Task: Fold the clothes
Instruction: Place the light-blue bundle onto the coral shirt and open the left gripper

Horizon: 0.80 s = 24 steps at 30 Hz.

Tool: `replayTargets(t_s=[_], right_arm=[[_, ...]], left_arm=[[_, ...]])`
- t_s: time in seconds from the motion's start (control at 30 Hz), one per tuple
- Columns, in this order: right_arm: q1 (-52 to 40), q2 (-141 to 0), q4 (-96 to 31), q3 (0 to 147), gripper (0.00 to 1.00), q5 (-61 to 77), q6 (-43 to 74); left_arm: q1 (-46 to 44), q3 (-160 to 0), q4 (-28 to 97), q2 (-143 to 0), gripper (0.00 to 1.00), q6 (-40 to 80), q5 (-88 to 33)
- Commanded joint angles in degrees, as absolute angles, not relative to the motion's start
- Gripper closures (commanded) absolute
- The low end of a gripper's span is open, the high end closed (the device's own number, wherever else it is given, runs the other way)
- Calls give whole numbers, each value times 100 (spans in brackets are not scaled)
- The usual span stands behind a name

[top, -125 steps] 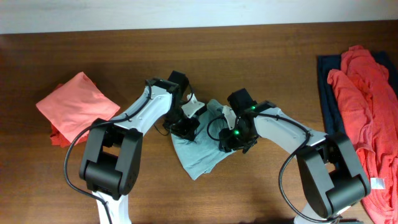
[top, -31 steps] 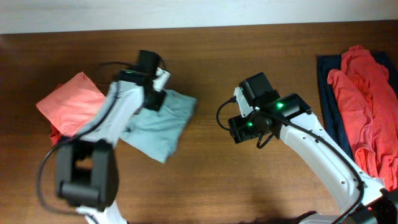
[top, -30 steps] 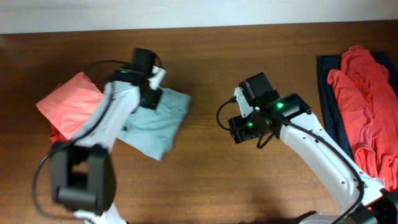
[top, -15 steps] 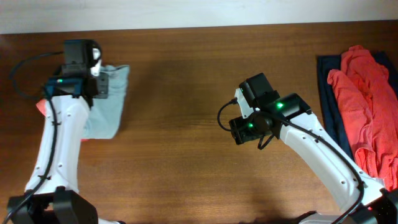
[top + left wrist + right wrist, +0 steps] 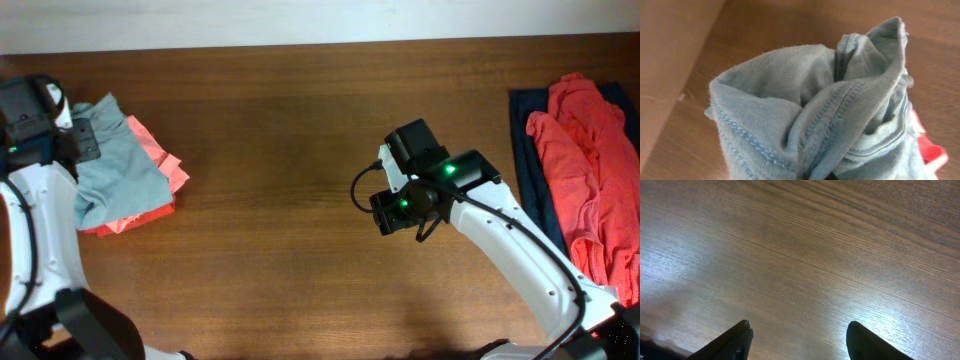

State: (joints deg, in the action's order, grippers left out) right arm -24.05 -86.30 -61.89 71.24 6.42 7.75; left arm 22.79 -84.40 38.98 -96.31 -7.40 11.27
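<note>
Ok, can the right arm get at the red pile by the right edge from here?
Probably yes: the right gripper is open and empty, and only bare table and the edge of a navy cloth lie between it and the red pile.

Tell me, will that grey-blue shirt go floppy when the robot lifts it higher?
Probably very floppy: the pale grey-blue knit shirt bunches into soft folds and droops. It likely weighs little, since the fabric looks thin. Pushed, it would probably crumple rather than slide, hanging from the left gripper over the folded coral-red garment.
</note>
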Motion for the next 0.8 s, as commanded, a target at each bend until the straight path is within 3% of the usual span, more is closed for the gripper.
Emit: replayTargets(t_s=[0.0, 0.13, 0.17, 0.23, 0.27, 0.57, 0.77], right_arm=[[-2392, -8591, -6241, 7133, 34, 532, 781], [-2392, -8591, -6270, 7133, 34, 532, 784], [-2392, -8591, -6267, 7133, 34, 532, 784], [-2392, -8591, -6265, 7133, 34, 534, 784], [-2392, -8591, -6265, 7133, 34, 534, 784], [-2392, -8591, -6261, 7133, 34, 530, 781], [-2392, -8591, -6097, 7133, 34, 530, 784]], left_arm=[[2491, -8521, 3854, -10036, 96, -663, 770], [2672, -8521, 3815, -10230, 95, -458, 770], [2705, -8521, 3813, -10241, 88, -449, 766], [2766, -8521, 3817, -10243, 37, -449, 768], [2790, -8521, 3820, -10243, 1, -438, 768], [2941, -8534, 4012, -10082, 1, 228, 766], [2921, -8545, 4012, -9454, 1, 189, -189]])
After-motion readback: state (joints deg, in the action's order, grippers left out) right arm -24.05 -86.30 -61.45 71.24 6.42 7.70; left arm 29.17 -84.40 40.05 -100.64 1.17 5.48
